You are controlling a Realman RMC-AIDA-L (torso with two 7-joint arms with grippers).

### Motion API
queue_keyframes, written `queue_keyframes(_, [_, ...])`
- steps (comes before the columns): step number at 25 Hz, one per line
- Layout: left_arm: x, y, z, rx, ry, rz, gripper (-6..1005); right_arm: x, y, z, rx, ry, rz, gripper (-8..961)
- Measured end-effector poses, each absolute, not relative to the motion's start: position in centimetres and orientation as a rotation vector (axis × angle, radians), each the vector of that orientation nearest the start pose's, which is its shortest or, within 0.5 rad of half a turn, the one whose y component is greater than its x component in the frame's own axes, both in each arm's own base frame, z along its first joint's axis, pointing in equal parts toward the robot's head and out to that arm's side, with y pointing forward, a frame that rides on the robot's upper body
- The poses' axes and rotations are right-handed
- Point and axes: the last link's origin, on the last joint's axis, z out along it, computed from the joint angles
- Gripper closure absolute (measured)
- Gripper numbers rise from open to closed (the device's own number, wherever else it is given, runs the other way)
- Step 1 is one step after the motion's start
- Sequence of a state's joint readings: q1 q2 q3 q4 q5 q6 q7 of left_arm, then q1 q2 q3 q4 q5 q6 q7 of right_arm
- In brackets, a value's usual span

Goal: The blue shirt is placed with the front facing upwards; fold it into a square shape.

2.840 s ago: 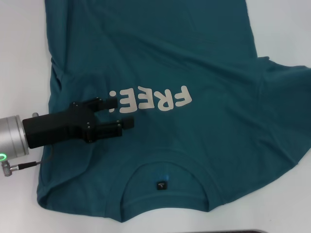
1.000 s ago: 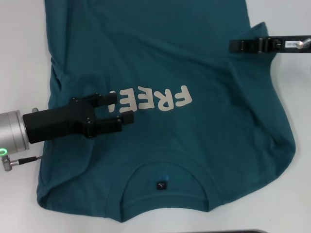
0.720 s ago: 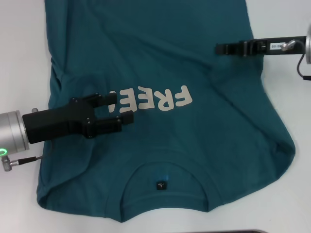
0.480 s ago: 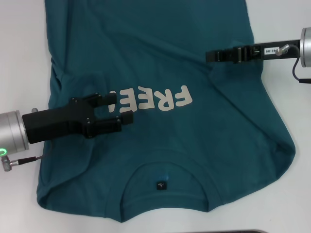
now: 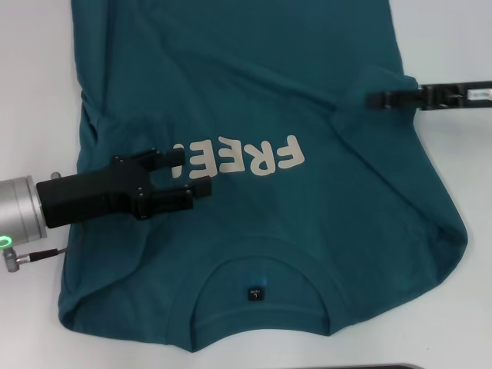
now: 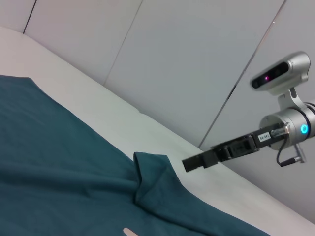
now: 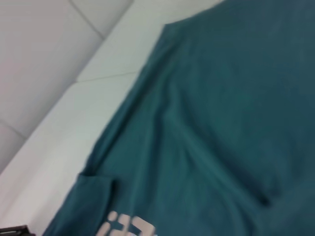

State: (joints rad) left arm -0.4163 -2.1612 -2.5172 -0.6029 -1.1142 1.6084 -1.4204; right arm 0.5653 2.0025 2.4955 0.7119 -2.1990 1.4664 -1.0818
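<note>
The blue shirt [image 5: 261, 115] lies front-up across the white bench [image 5: 34, 92], filling most of the frame.
Cream "FREE!" letters [image 5: 242, 160] sit mid-frame, collar label [image 5: 256, 293] low. The left tool [image 5: 188, 175] hovers open at centre left; the right tool [image 5: 374, 98], upper right, is half open and opening.

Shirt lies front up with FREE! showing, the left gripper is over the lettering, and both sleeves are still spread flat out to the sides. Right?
Not quite. In the head view the shirt lies front up with FREE! showing and the left gripper over the lettering, but the sleeve on the robot's right is already folded in over the body, beside the right gripper.
</note>
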Motion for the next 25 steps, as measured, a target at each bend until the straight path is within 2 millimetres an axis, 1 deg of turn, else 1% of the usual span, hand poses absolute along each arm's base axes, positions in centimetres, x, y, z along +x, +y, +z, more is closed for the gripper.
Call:
queue_keyframes(7, [-28.1, 27.8, -3.6, -2.668, -0.946, -0.860, 122, 32.6, 33.0, 6.0, -2.295, 1.572, 0.452, 307])
queue_keyframes(11, [-28.1, 27.9, -3.6, -2.670, -0.943, -0.859, 122, 33.9, 32.0, 6.4, -2.245, 1.627, 0.436, 305])
queue_keyframes(14, [-28.1, 27.9, -3.6, -2.669, -0.943, -0.858, 122, 34.4, 31.5, 6.2, -2.229, 1.652, 0.432, 305])
queue_keyframes(17, [-28.1, 27.9, -3.6, -2.670, -0.943, -0.857, 122, 34.5, 31.2, 5.7, -2.229, 1.668, 0.426, 308])
queue_keyframes(25, [-28.1, 27.9, -3.6, -2.670, -0.943, -0.857, 122, 34.0, 31.2, 4.1, -2.250, 1.691, 0.421, 313])
